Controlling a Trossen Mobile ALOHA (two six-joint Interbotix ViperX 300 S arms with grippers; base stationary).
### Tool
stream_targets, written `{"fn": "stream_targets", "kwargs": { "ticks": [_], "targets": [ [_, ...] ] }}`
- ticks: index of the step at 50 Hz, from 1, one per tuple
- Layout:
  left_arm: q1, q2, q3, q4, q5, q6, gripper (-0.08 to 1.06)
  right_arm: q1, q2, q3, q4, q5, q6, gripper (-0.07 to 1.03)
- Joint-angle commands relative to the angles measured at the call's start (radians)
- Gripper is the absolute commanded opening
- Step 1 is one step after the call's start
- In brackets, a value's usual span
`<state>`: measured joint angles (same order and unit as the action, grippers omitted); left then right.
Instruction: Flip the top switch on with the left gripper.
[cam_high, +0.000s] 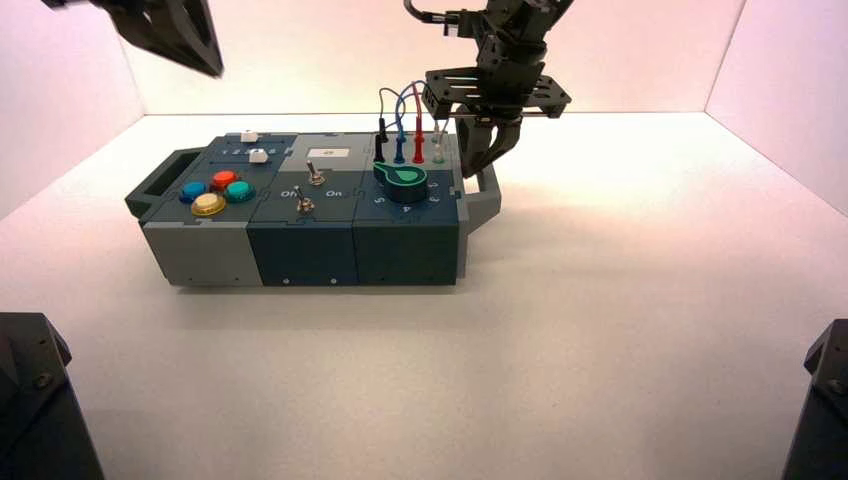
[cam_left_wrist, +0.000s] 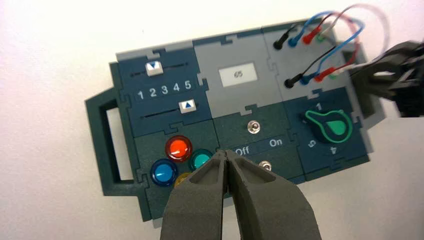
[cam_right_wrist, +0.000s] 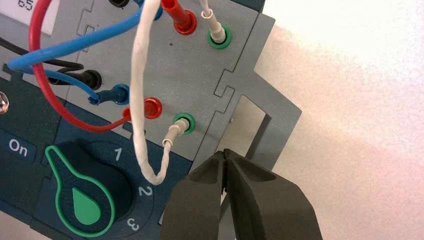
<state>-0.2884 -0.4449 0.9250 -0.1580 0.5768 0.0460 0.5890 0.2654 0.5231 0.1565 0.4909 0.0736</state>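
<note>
The top switch (cam_left_wrist: 254, 127), a small silver toggle, stands on the dark-blue panel just below the white label (cam_left_wrist: 238, 75); it also shows in the high view (cam_high: 315, 175). Its twin (cam_left_wrist: 265, 165) sits on the other side of the "Off / On" lettering. My left gripper (cam_left_wrist: 226, 154) is shut on nothing and hangs high above the box, over the coloured buttons; in the high view this left gripper (cam_high: 205, 60) is up at the far left. My right gripper (cam_right_wrist: 225, 152) is shut, empty, at the box's right end by the white wire (cam_right_wrist: 140, 100).
The box (cam_high: 300, 250) also bears red (cam_left_wrist: 178, 148), blue (cam_left_wrist: 163, 172) and teal (cam_left_wrist: 201, 159) buttons, two white sliders (cam_left_wrist: 154, 68), a green knob (cam_left_wrist: 330, 125) and plugged wires (cam_left_wrist: 320, 30). A handle (cam_left_wrist: 102, 145) sticks out at its left end.
</note>
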Motion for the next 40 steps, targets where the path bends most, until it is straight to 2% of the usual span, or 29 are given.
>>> {"fn": "stream_targets", "kwargs": {
  "ticks": [1, 11, 40],
  "targets": [
    [-0.018, 0.067, -0.046, -0.002, -0.015, 0.005, -0.03, 0.017, 0.011, -0.015, 0.011, -0.005, -0.002, -0.02],
    [-0.048, 0.176, -0.08, 0.0, -0.049, 0.003, -0.03, 0.017, 0.028, -0.023, 0.012, 0.006, -0.002, -0.02],
    [-0.103, 0.4, -0.16, 0.002, -0.054, 0.008, -0.03, 0.017, 0.052, -0.048, 0.012, 0.011, -0.003, -0.02]
  ]
}}
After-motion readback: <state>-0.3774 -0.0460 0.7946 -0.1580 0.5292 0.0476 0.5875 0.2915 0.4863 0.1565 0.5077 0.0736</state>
